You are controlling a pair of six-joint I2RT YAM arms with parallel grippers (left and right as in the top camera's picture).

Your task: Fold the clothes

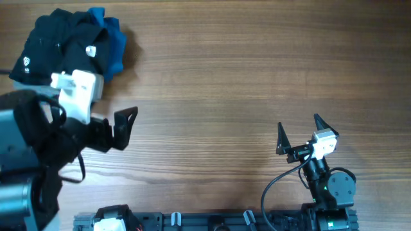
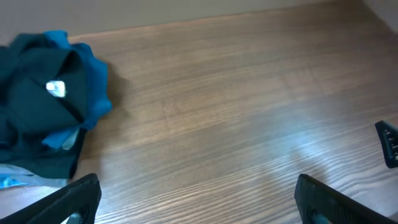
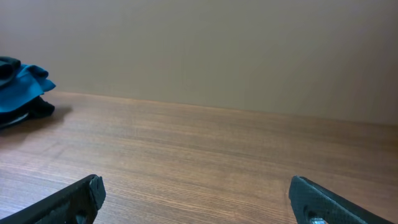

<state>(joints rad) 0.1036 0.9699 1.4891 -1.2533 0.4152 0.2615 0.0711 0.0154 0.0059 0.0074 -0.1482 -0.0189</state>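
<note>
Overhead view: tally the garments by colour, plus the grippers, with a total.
Black shirt: 1
Bright blue garment: 1
Grippers: 2, the left gripper and the right gripper, both open
Total: 4

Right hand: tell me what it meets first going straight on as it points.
Likely nothing: the right hand faces bare table, the clothes lying well off to its left; past the edge, a wall.

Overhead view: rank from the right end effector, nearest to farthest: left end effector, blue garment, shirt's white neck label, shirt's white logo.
From the right end effector:
1. the left end effector, level with it, on the left side.
2. the blue garment, far-left corner, right edge of the pile.
3. the white neck label, mid-pile on the black shirt.
4. the white logo, at the pile's left edge.
</note>
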